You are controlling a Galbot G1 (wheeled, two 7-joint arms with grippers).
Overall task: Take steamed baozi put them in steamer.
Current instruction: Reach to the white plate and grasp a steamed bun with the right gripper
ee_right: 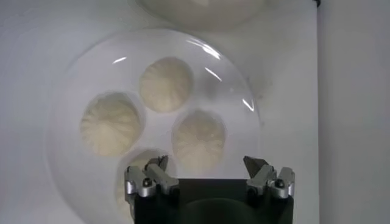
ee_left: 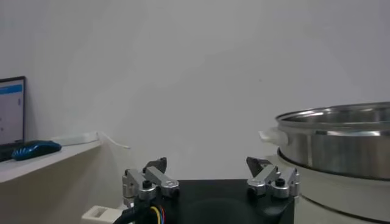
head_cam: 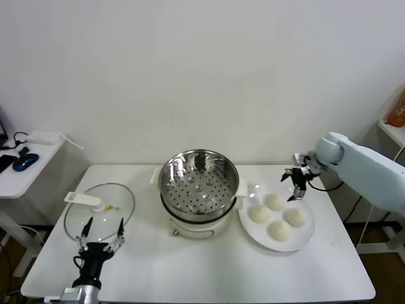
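Several cream-white baozi (head_cam: 274, 201) lie on a flat white plate (head_cam: 307, 237) to the right of the steamer (head_cam: 198, 179), a shiny steel basket with a perforated floor on a white cooker base. The steamer is empty. My right gripper (head_cam: 299, 190) is open and empty, hovering above the plate's far edge near the farthest baozi. In the right wrist view it (ee_right: 207, 163) hangs over the baozi (ee_right: 199, 139). My left gripper (head_cam: 101, 230) is open and empty, raised over the table's front left by the glass lid. The steamer's rim shows in the left wrist view (ee_left: 341, 137).
A round glass lid (head_cam: 99, 211) with a white handle lies left of the steamer. A side table at the far left carries a blue mouse (head_cam: 25, 161). A shelf with an orange bottle (head_cam: 397, 109) stands at the right edge.
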